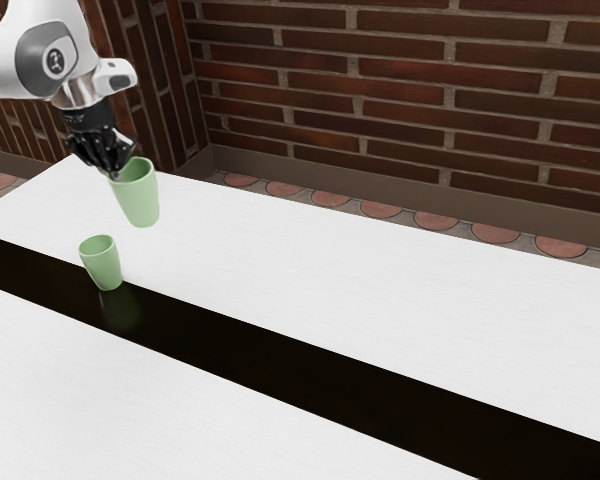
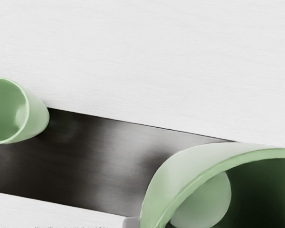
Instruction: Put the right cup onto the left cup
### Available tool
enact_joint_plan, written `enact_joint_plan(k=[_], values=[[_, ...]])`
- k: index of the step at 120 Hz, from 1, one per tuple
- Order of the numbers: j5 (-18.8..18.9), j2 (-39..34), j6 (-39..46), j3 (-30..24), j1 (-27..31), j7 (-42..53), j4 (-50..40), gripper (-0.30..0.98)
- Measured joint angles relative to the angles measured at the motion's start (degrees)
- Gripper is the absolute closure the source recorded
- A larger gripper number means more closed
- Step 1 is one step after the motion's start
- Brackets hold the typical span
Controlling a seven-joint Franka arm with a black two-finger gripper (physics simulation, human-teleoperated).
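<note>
My gripper is at the near rim of one green cup, shut on its wall. That cup hangs upright or slightly tilted above the table, mouth up. The other green cup stands upright on the dark stripe, lower than the held one and apart from it. In the wrist view the held cup looms large with its open mouth showing, and the standing cup is off to one side of it, also mouth up.
The white table has a glossy dark stripe running along it. A brick wall rises behind the table, with round reddish floor tiles below it.
</note>
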Motion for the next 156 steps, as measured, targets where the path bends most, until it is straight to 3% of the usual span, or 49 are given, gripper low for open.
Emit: enact_joint_plan(k=[20,43,75,156], values=[[-0.4,1.3,-1.1,0.4,6.8,2.9,2.6,0.79],[-0.5,5.0,-1.5,0.5,8.1,5.6,6.0,0.79],[-2.8,13.7,-1.4,0.4,14.2,9.0,12.2,0.79],[-7.9,26.7,3.5,0.2,19.3,16.1,19.0,0.79]])
